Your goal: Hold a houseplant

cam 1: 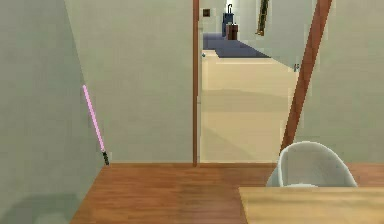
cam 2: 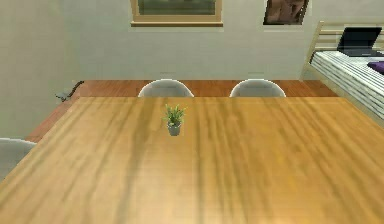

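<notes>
You see the houseplant [cam 2: 174,119] upright mid table [cam 2: 90,170], white chairs [cam 2: 165,88] at its far edge; gripper state you cannot tell.

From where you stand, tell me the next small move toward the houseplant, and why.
Probably extend the arm out over the wooden table toward the houseplant: in the arm side view it stands upright in its small pot near the tabletop's middle, with bare wood before it.
</notes>
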Motion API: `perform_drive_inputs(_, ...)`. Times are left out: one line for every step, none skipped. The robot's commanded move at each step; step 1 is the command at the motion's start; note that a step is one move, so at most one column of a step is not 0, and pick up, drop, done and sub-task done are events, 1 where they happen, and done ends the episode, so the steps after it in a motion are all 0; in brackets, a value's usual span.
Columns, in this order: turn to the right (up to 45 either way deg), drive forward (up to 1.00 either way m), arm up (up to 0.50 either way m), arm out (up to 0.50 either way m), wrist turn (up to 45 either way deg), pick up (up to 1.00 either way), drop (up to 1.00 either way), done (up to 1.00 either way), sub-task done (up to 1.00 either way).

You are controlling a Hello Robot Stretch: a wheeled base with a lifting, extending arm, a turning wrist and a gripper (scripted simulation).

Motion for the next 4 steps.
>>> perform_drive_inputs(0.0, 0.0, 0.5, 0.0, 0.0, 0.0, 0.0, 0.0, 0.0)
perform_drive_inputs(0.0, 0.0, 0.36, 0.0, 0.0, 0.0, 0.0, 0.0, 0.0)
perform_drive_inputs(0.0, 0.0, 0.0, 0.46, 0.0, 0.0, 0.0, 0.0, 0.0)
perform_drive_inputs(0.0, 0.0, 0.0, 0.0, 45.0, 0.0, 0.0, 0.0, 0.0)
